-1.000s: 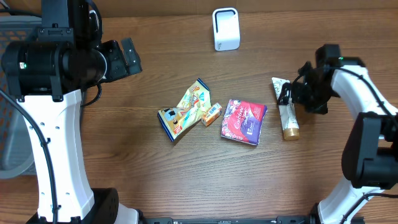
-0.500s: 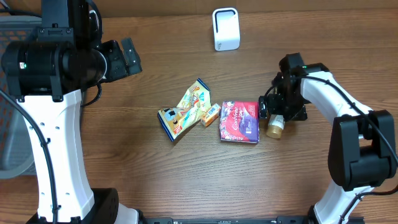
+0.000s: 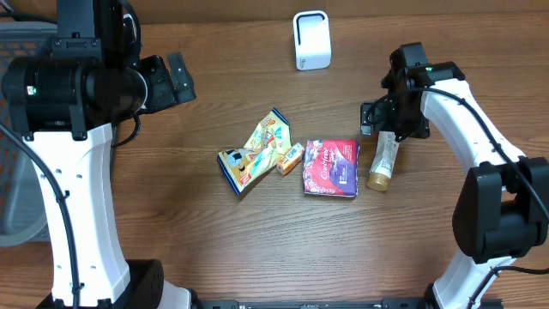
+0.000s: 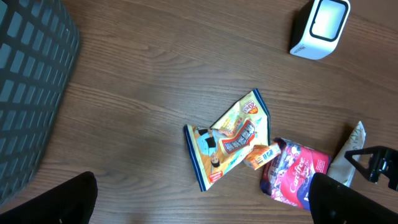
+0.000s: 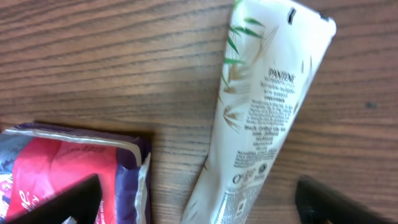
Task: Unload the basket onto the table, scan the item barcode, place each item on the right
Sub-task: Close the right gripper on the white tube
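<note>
1. Over on the right side of the wooden worktop (image 3: 171, 232) we've got a white Pantene tube (image 3: 383, 159) lying flat. Its gold cap points toward the near edge, and it's just beside a purple-and-red pouch (image 3: 332, 167).
2. Right tool (image 3: 384, 127) hangs over the tube's crimped end. On the right wrist camera we see its fingers (image 5: 62, 199) spread either side of the tube without touching it, so it's open with nothing gripped.
3. Left tool (image 4: 199, 205) sits up high on the left, wide open and empty.
4. White scanner (image 3: 311, 39) stands at the far edge, well apart from the tube.
5. Mid-worktop we spot a yellow-and-blue snack packet (image 3: 255, 150), with a small orange box (image 3: 292, 158) between it and the pouch.
</note>
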